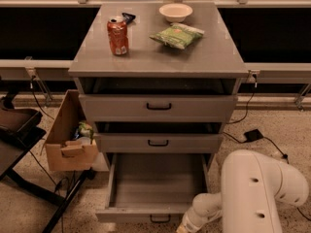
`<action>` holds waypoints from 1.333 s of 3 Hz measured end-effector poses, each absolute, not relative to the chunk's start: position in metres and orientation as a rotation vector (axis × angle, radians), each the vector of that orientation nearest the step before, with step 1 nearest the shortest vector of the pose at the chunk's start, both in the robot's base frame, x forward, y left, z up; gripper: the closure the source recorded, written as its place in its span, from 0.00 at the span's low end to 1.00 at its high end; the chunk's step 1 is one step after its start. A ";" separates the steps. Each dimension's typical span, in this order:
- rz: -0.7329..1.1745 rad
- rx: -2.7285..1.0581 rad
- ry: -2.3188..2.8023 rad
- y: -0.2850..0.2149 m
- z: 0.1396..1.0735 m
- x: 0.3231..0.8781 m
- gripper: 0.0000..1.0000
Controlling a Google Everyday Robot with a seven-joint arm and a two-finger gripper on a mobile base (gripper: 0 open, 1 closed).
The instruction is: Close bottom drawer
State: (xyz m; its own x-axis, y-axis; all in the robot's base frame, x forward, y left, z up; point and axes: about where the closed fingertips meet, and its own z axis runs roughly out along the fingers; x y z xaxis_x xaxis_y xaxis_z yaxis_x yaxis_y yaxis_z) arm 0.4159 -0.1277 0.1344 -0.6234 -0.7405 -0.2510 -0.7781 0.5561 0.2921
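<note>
Camera view: the bottom drawer of a grey cabinet stands pulled well out toward the camera, its shallow grey box open to view and its front at the lower edge of the picture, the small black handle just above that edge. Above it, the middle drawer and the top drawer each sit slightly out, with a dark gap over each front.

The robot's white arm fills the lower right corner, beside the open drawer's right front corner. Its last visible link slopes down and left to the bottom edge. The gripper lies beyond that edge, out of the picture, so whether it is spread or closed cannot be told.

On the cabinet top stand an orange can at the left, a small black object just behind it, a pale bowl at the back and a green bag lying flat near the middle.

Left of the cabinet a cardboard box sits open on the speckled floor, close beside the drawers. To the right, a black adapter lies on the floor with its cable.
</note>
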 end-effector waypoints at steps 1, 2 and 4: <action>0.522 -1.295 2.666 -0.127 0.131 0.436 1.00; 0.463 -1.296 2.655 -0.128 0.133 0.451 1.00; 0.319 -1.317 2.632 -0.130 0.147 0.489 1.00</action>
